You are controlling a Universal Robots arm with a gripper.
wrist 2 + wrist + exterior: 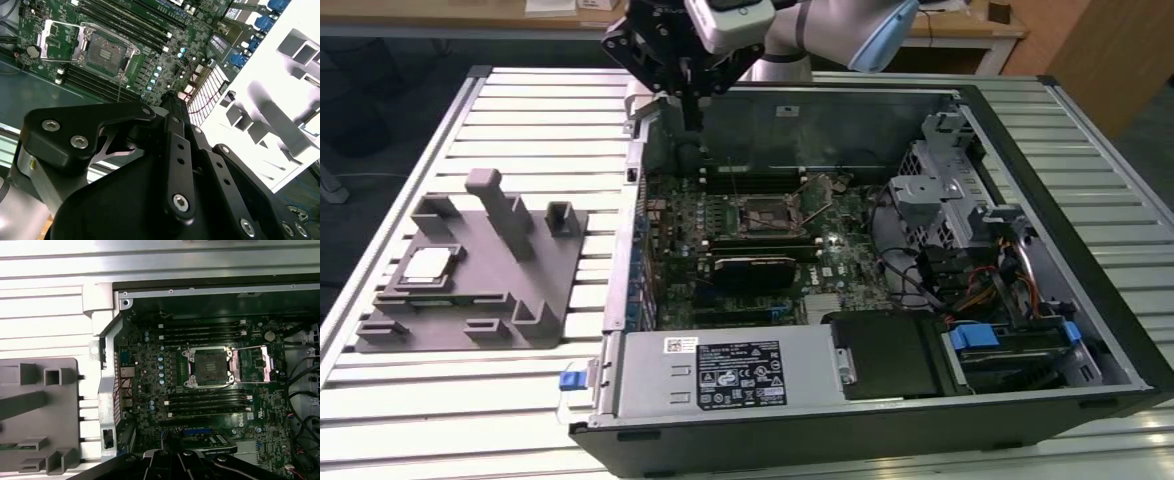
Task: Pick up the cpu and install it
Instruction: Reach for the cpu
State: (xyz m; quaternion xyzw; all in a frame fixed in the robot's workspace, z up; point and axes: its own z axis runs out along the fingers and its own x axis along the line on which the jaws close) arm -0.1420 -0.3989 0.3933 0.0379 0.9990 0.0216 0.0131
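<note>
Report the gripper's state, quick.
Gripper: closed, holding nothing; the cpu lies on the grey tray.

A slatted metal table (520, 110) carries an open computer case (1087, 260) lying on its side; a grey plastic tray (558, 275) with upright posts sits just beside it on the exterior view's left; inside the case, a green motherboard (847, 255) holds an open, dark socket (763, 213) flanked by memory slots (754, 180); a silver power supply (720, 372) fills the near end; a metal drive cage (937, 190) stands on the exterior view's right, with blue clips (975, 335) nearer; a wooden desk (961, 30) lies beyond.
</note>
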